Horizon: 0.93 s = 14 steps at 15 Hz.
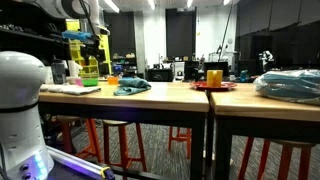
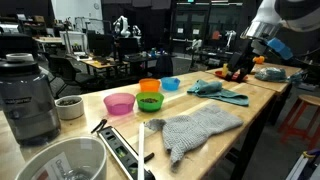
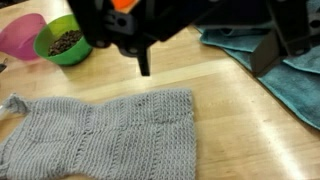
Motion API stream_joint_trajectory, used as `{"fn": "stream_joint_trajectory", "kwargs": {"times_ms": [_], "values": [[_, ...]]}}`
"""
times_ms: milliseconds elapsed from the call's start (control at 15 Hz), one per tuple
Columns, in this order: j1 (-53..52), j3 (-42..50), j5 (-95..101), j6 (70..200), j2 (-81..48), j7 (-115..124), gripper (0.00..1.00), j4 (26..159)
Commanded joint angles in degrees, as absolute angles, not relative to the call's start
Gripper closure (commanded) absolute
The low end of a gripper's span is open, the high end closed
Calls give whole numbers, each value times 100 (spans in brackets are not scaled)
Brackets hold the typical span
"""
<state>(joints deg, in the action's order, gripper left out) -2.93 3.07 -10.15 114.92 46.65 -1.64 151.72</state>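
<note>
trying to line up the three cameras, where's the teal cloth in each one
In an exterior view: the teal cloth lies left of centre on the tabletop.
In an exterior view: the teal cloth lies right of centre, beyond the grey knitted cloth.
Wrist view: the teal cloth fills the right edge, to the right of the grey knitted cloth.
Shared landmark: the wooden table it lies on.

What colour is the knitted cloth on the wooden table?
The cloth is grey, in a ribbed knit; the wrist view shows it best.
</note>
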Motion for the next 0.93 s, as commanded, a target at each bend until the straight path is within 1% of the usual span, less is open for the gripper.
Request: {"fn": "stream_joint_trajectory", "kwargs": {"times_ms": [0, 400, 867], "values": [[-247, 272, -1045, 11468, 4659, -192, 0, 15156], [-266, 299, -1023, 11564, 4485, -296, 0, 15108], [-169, 237, -576, 11909, 3559, -459, 0, 14671]]}}
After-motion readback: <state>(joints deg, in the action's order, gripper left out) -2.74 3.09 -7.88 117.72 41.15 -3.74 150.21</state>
